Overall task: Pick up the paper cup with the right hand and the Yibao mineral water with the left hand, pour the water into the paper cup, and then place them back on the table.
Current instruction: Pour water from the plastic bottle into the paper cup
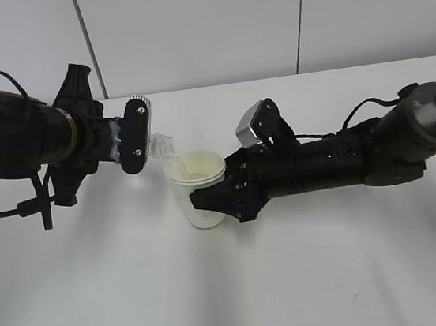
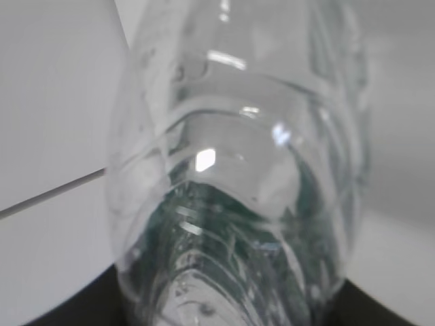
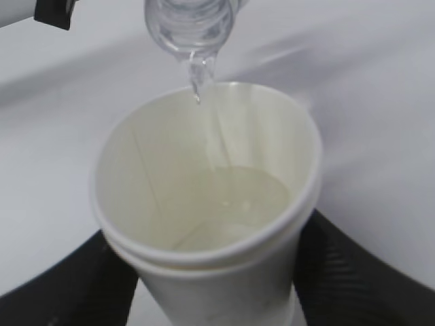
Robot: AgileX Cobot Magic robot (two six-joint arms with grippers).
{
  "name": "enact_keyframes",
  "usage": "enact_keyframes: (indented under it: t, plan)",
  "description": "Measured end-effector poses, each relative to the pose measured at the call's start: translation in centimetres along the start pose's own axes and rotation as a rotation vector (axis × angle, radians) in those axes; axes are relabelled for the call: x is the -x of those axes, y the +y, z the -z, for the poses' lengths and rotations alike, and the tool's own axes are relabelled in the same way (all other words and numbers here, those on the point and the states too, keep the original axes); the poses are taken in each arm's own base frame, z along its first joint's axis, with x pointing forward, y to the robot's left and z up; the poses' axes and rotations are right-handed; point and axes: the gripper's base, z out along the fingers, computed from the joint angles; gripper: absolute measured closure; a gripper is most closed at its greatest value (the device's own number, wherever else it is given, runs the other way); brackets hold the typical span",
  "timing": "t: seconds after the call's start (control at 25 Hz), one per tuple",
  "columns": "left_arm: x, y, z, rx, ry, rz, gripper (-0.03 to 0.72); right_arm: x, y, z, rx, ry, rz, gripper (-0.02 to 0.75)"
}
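My right gripper [image 1: 207,200] is shut on the paper cup [image 1: 199,187], holding it upright just above the table [image 1: 296,281]. In the right wrist view the cup [image 3: 204,224] holds some water, with black fingers [image 3: 61,292] on both sides. My left gripper [image 1: 134,137] is shut on the Yibao mineral water bottle [image 1: 162,144], tilted with its open mouth over the cup's far rim. A thin stream falls from the bottle mouth [image 3: 190,27] into the cup. The bottle [image 2: 238,190] fills the left wrist view; its green label shows through the plastic.
The white tabletop spreads around both arms, with a pale wall [image 1: 208,21] behind it. Black cables [image 1: 44,204] hang under the left arm. The right arm [image 1: 360,153] lies low across the table from the right.
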Motion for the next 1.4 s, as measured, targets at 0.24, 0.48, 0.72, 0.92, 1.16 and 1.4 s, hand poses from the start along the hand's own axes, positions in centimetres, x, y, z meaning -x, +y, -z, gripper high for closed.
enact_keyframes:
  t: [0.24, 0.48, 0.72, 0.92, 1.16, 1.4]
  plan:
    - [0.0, 0.03, 0.0, 0.003, 0.0, -0.007, 0.377, -0.01, -0.01, 0.0, -0.001, 0.001, 0.0, 0.225]
    - [0.0, 0.03, 0.0, 0.004, 0.0, -0.009, 0.376, -0.02, 0.0, 0.0, 0.0, 0.002, 0.001, 0.225]
    - [0.01, 0.04, 0.0, 0.004, -0.001, -0.01, 0.377, -0.02, 0.0, 0.0, 0.001, 0.002, 0.001, 0.225]
    - [0.06, 0.05, 0.02, 0.006, 0.0, -0.013, 0.377, -0.02, 0.0, 0.0, 0.001, 0.002, 0.001, 0.225]
    - [0.53, 0.09, 0.22, 0.014, -0.005, -0.032, 0.377, -0.02, 0.0, 0.0, 0.001, 0.002, 0.001, 0.225]
    - [0.53, 0.1, 0.23, 0.016, -0.003, -0.032, 0.377, -0.02, 0.0, 0.0, 0.0, 0.003, 0.001, 0.225]
